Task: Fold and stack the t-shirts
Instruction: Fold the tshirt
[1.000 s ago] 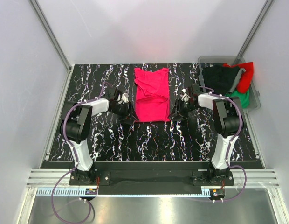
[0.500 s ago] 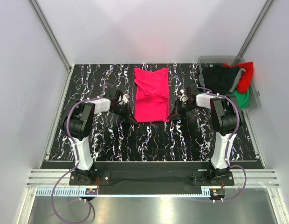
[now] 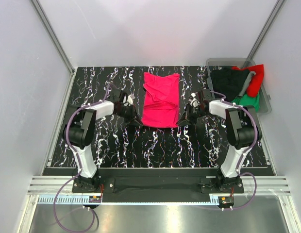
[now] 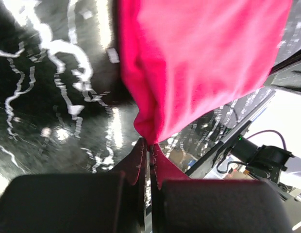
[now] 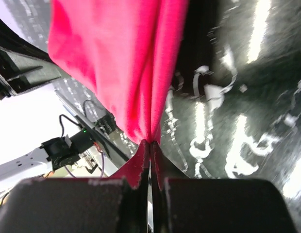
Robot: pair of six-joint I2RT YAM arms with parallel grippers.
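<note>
Pink t-shirt [image 3: 160, 99] lying lengthwise in the middle of the worktop [image 3: 155, 145], already narrowed to a strip, with a few creases across the middle. Left claw [image 3: 137, 122] clenched on the near left corner, right claw [image 3: 181, 119] clenched on the near right corner. In both wrist views, only a small pinch of pink cloth caught right at the fingertips.

Most likely the step in hand: bringing the near edge over toward the far end.

- Lift both corners together and level, just high enough to clear the cloth beneath.
- Carry them toward the far side at an equal pace, for a straight left-to-right fold line.
- Avoid pulling the corners apart, given so thin a pinch, and avoid dragging the far end along.
- Lay the edge flush on the far edge before letting go.

Other t-shirts [image 3: 227, 81], black, red and green, heaped in the grey bin [image 3: 228, 59] at the far right, not yet folded.
</note>
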